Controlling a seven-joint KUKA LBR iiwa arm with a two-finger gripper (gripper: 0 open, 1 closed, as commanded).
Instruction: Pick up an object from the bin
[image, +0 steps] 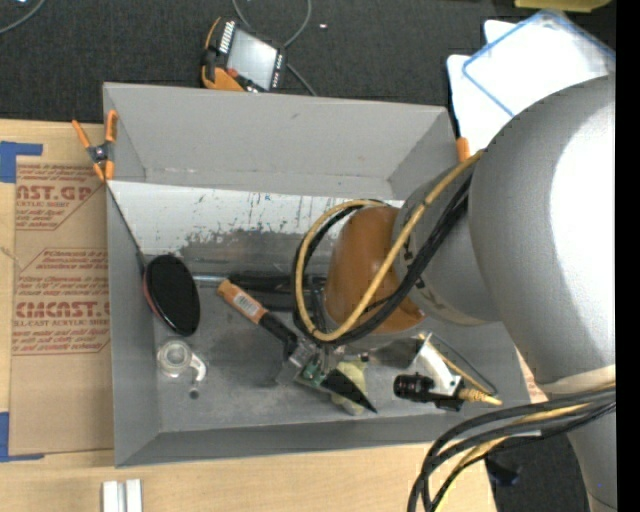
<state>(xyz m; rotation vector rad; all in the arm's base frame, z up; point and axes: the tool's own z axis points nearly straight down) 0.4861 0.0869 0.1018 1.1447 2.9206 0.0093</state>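
pincer low in bin, near middle; spread or pressed together: cannot tell | nearest thing: orange-and-black pen, lying just left of it | probably light, stiff, smooth; best held across its middle

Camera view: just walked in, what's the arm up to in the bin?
The arm reaches in from the right, with its gripper low over the floor of the grey bin, near the front middle. It sits at the tip of an orange-handled tool, beside a dark wedge-shaped piece. Whether it holds anything cannot be seen. A black oval object and a small clear item lie untouched at left.
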